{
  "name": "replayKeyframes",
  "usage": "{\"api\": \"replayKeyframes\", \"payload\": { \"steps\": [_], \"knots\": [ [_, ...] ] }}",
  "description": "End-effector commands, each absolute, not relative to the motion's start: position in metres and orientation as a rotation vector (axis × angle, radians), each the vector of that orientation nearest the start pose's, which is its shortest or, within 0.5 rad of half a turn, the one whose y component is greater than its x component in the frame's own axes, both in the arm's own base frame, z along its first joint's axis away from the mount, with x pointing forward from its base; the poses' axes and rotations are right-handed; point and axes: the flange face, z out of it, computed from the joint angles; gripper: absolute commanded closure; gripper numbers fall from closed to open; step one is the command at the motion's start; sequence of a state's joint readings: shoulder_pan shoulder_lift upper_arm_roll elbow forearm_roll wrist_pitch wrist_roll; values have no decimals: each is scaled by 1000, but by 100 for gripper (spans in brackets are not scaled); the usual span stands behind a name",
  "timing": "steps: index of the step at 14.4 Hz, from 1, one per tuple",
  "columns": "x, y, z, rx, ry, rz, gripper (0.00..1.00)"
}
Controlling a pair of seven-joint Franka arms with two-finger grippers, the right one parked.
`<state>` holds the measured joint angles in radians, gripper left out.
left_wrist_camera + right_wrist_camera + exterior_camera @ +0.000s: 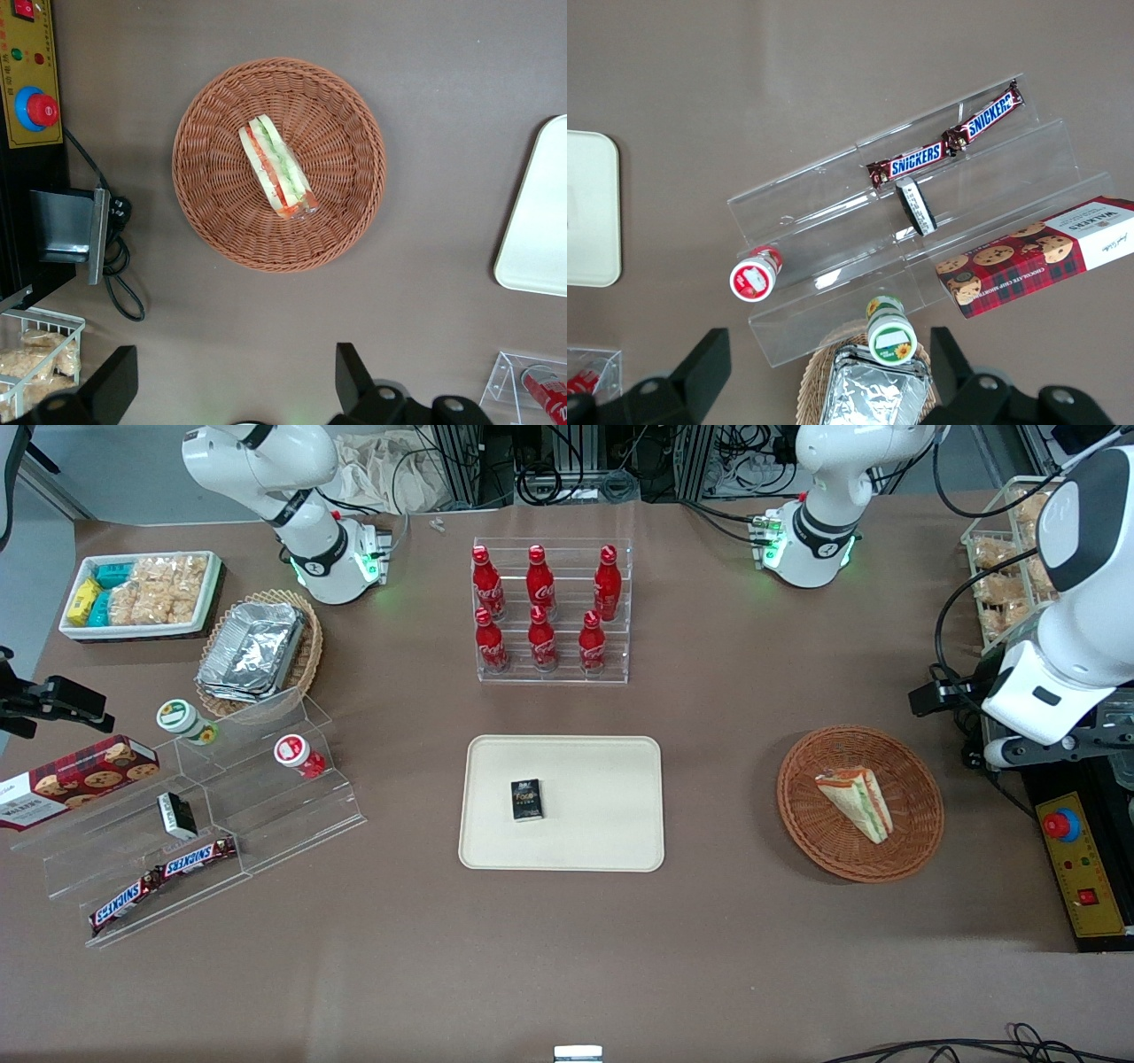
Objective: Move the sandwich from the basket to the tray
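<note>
Our gripper (235, 385) hangs high above the table, fingers spread wide with nothing between them, not yet over the basket (358, 190). The sandwich (279, 168) lies on its side in the middle of that basket, which sits toward the working arm's end of the table, well apart from the tray (611, 779). We should centre over the wedge, turn the fingers across its bread faces, and squeeze gently. A small dark box (527, 799) already lies on the tray; set down beside it.

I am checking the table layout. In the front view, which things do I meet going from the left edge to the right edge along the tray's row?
Cookie box → Snickers bars → tray → basket with sandwich → gripper, high beside the basket.
</note>
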<state>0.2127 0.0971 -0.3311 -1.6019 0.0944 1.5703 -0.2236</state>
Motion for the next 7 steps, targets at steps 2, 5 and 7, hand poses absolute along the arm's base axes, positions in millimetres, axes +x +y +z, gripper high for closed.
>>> {"api": "replayKeyframes", "payload": {
  "steps": [2, 5, 7],
  "knots": [
    [578, -53, 559, -3050, -175, 179, 0],
    [585, -54, 540, -3037, -178, 208, 0],
    [589, -56, 511, -3029, -324, 163, 0]
  ]
}}
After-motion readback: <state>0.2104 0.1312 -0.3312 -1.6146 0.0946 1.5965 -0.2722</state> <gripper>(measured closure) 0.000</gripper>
